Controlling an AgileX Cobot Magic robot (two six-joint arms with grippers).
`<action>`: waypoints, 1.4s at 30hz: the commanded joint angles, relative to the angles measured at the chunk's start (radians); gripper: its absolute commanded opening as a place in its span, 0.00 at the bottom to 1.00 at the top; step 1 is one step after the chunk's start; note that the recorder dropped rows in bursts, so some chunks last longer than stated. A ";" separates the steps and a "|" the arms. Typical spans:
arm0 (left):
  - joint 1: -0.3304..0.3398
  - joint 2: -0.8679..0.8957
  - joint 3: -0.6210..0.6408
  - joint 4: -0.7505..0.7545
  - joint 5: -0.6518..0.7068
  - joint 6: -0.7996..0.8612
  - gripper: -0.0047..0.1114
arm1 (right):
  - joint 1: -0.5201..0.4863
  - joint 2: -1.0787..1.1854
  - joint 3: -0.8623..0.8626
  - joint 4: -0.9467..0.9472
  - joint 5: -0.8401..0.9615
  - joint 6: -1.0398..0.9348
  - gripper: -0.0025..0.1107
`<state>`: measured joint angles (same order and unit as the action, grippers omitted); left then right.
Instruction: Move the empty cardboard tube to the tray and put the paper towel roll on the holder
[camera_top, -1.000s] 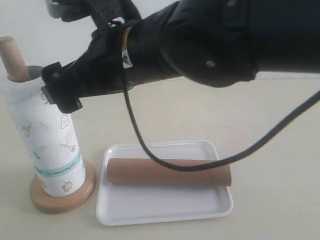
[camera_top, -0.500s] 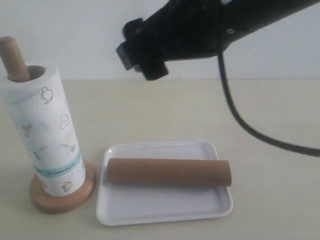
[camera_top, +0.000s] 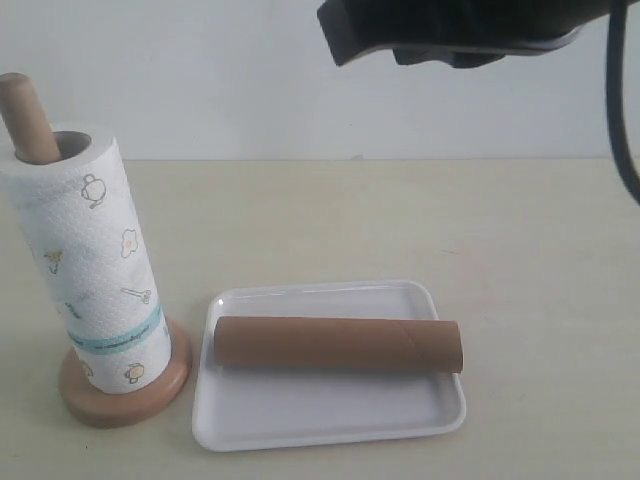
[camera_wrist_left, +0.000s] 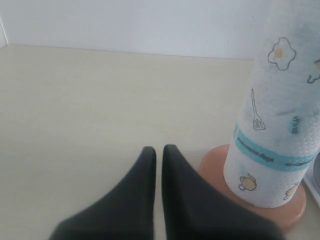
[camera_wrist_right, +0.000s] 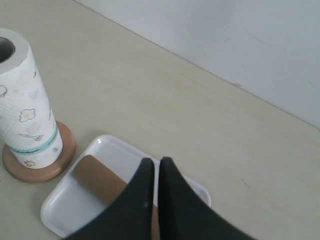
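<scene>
1. The right claw is clenched on nothing, its two fingers pressed flat together. It hangs high over the worktop.
2. The left claw is likewise clenched and empty. It sits lower, but well above the worktop.
3. The empty cardboard tube lies on its side inside the tray, along the tray's length.
4. The paper towel roll stands upright on the holder. The pole tip pokes out of its core, and the roll's lower end rests on the disc base.
5. Both halves of the task look finished, so the step in hand is probably just getting the arms clear.
6. To do that well, take the right arm straight up and away, keeping its cable off the roll.
7. Back the left claw away from the holder's base before lifting it. A sideways nudge there could tip the roll.
8. In the right wrist view, the tube lies below the right claw and well apart from it, partly hidden behind the fingers. The roll stands off to one side.
9. In the left wrist view, the roll stands just beside the left claw, not touching it.
</scene>
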<state>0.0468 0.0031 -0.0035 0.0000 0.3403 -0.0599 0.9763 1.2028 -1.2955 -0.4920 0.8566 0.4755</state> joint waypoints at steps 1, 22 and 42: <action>0.002 -0.003 0.004 -0.011 -0.003 0.001 0.08 | -0.002 -0.006 -0.003 -0.008 0.001 0.000 0.05; 0.002 -0.003 0.004 -0.011 -0.003 0.001 0.08 | -0.002 -0.061 0.022 -0.188 -0.043 -0.012 0.05; 0.002 -0.003 0.004 -0.011 -0.003 0.001 0.08 | -0.699 -0.841 0.938 -0.195 -0.779 0.262 0.05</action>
<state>0.0468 0.0031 -0.0035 0.0000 0.3403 -0.0599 0.3590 0.4852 -0.4561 -0.6786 0.1604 0.7198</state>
